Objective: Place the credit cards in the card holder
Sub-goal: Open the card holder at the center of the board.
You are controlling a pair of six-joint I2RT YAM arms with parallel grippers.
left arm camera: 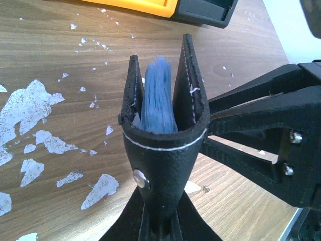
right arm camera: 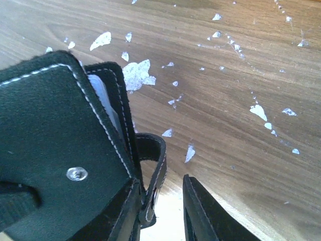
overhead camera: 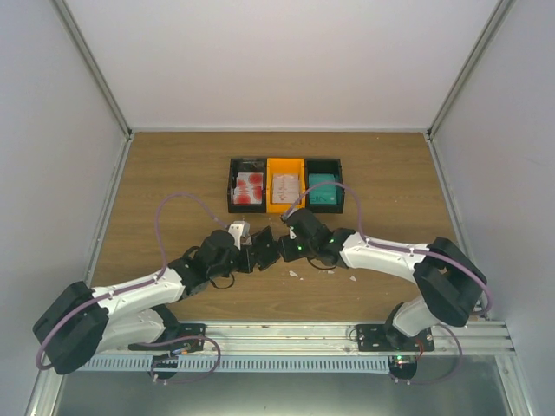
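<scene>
The black card holder (overhead camera: 264,247) is held upright between both arms at the table's middle. My left gripper (left arm camera: 161,221) is shut on its lower end; in the top view the left gripper (overhead camera: 247,251) is just left of it. The holder (left arm camera: 165,150) gapes open at the top, with bluish card edges (left arm camera: 158,95) inside. My right gripper (right arm camera: 160,201) is open, and the holder (right arm camera: 55,130) and its strap (right arm camera: 158,165) lie against its left finger. The right gripper also shows in the top view (overhead camera: 284,249). Red-and-white cards (overhead camera: 249,188), pale cards (overhead camera: 285,186) and teal cards (overhead camera: 323,189) lie in bins.
Three bins stand in a row at the back: a black one (overhead camera: 232,182), an orange one (overhead camera: 285,163) and a black one (overhead camera: 340,178). White scraps (left arm camera: 30,105) are scattered on the wood around the holder, and also show in the right wrist view (right arm camera: 138,73).
</scene>
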